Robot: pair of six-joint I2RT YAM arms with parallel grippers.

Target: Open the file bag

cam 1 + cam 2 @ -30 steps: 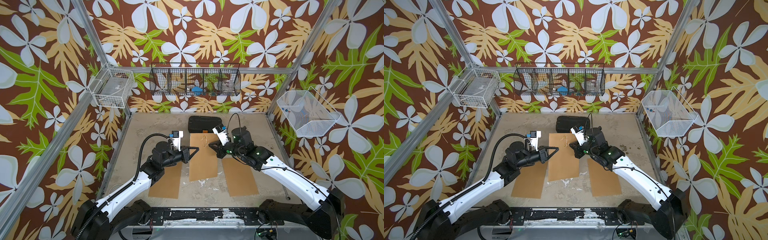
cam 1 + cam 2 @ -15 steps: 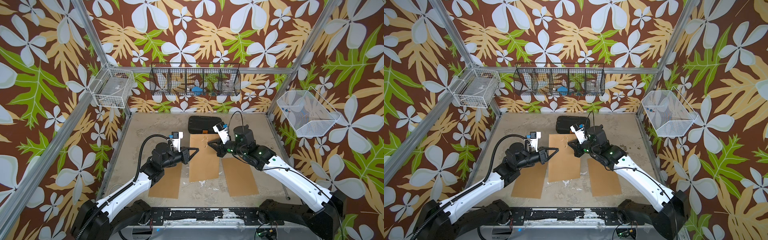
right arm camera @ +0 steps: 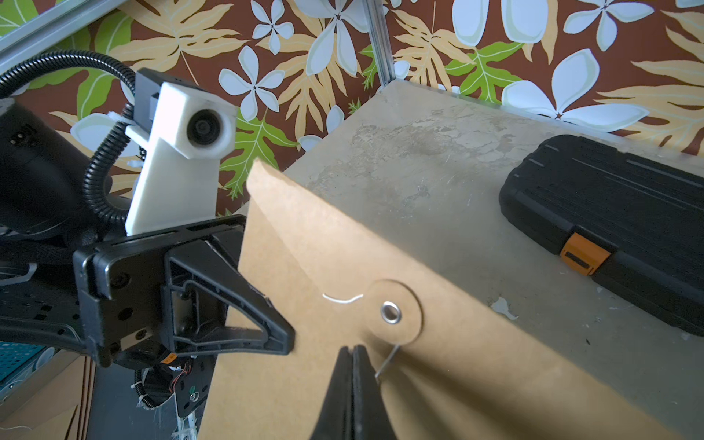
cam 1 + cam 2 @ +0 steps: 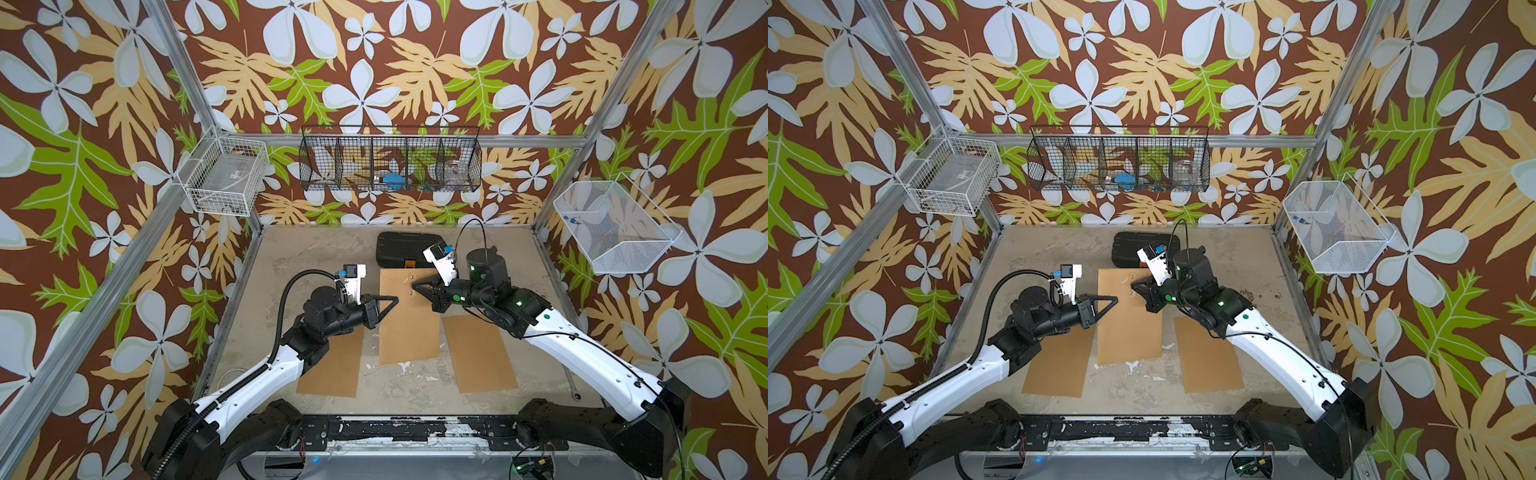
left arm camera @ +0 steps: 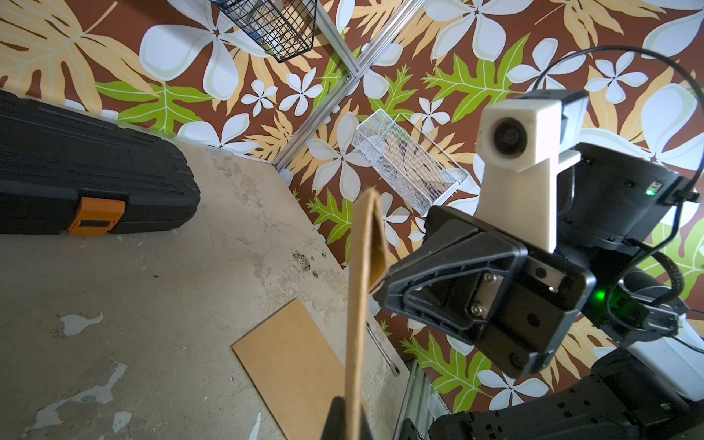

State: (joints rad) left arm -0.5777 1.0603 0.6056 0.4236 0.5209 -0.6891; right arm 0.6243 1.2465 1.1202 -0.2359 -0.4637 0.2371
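The file bag [image 4: 409, 328] [image 4: 1129, 332] is a brown paper envelope in the middle of the table. Its far end seems lifted. My left gripper [image 4: 395, 298] [image 4: 1115, 299] [image 5: 347, 409] is shut on its left edge, which runs edge-on [image 5: 358, 304] between the jaws. My right gripper [image 4: 414, 286] [image 4: 1133, 286] [image 3: 352, 348] is shut just below the flap's round paper disc [image 3: 405, 327]. A thin white string [image 3: 386, 362] runs taut from that disc into the right jaws. The bag's front [image 3: 304, 266] faces the right wrist camera.
A black tool case [image 4: 401, 249] [image 4: 1133, 247] [image 5: 76, 164] [image 3: 609, 213] with an orange latch lies behind the bag. Two flat brown sheets [image 4: 332, 365] [image 4: 480, 353] flank the bag. A small wrench [image 5: 381, 348] lies by the right rail. Wire baskets [image 4: 390, 160] hang on the walls.
The right gripper has edged slightly towards the back. The left arm has stayed still, and both grips are unchanged.
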